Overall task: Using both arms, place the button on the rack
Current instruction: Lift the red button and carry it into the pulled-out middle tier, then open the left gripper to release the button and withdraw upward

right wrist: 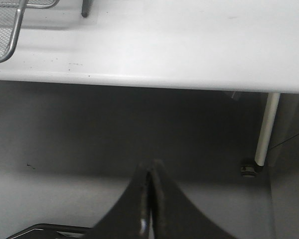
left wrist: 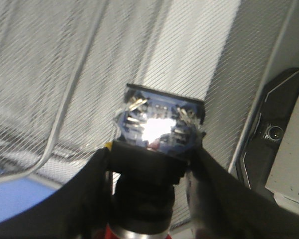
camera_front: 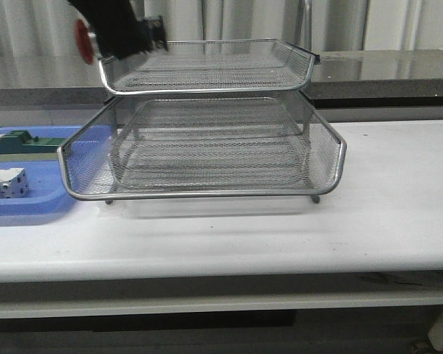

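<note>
While gripped, button (left wrist: 157, 132) above rack (camera_front: 207, 74).

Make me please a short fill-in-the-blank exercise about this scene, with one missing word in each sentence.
1. The left gripper is shut on the ____.
2. In the front view it is at the top tier of the rack, near the ____ end.
3. The right gripper is ____ and holds nothing.
4. The white switch block lies in a ____ tray.

Missing words: button; left; shut; blue

No readable text anywhere: no label, brand, number or sign shows on any surface, and glare washes out the button's (left wrist: 159, 127) rear block.
</note>
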Robot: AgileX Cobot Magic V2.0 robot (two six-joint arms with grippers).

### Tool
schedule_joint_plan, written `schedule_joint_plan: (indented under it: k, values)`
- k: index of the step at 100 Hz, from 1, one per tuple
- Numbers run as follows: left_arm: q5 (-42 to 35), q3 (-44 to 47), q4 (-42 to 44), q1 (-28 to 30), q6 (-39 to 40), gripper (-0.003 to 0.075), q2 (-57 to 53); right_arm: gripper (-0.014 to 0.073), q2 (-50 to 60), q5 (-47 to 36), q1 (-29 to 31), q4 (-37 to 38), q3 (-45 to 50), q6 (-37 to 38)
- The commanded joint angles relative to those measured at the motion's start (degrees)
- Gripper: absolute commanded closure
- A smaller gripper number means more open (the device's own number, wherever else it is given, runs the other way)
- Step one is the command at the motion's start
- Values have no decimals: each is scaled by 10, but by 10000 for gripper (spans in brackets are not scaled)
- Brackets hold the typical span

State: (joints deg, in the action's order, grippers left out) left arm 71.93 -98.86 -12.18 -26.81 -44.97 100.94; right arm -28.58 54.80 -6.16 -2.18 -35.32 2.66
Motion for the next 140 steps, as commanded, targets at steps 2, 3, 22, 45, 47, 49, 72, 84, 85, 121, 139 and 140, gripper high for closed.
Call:
schedule_joint_plan:
  k: [2,3,22,45,47,49,72,84,85,121,139,140]
  values:
    - [-7,-14,-12,-32,-5,741,-1,660,-1,-34,0,5,-15,-1]
    - [-9,-14,-12,-36,-5,741,1,660,-1,-34,0,5,-15,-1]
    - [-55,-14,-9,-64,-5,741,51,660,-1,-34,0,5,-15,-1]
    - [-79,-14,-8,-68,-5,740,79,660,-1,-34,0,5,-15,-1]
    - [-79,-14,-8,-68,-5,740,79,660,-1,-34,0,5,-15,-1]
    - [-80,-14,-8,-68,-5,740,79,660,-1,-34,0,5,-15,-1]
    - [-83,-14,-8,-68,-5,616,79,660,-1,-34,0,5,-15,-1]
    - [-83,-14,-8,-68,-5,416,79,660,-1,-34,0,5,-15,-1]
    - [-83,-14,-8,-68,-5,404,79,660,-1,-34,0,5,-15,-1]
    - [-87,-14,-8,-68,-4,253,77,660,-1,-34,0,5,-15,-1]
    - [-55,-38,-8,-66,18,255,65,660,-1,-34,0,5,-15,-1]
    - [-53,-41,-8,-66,18,258,64,660,-1,-34,0,5,-15,-1]
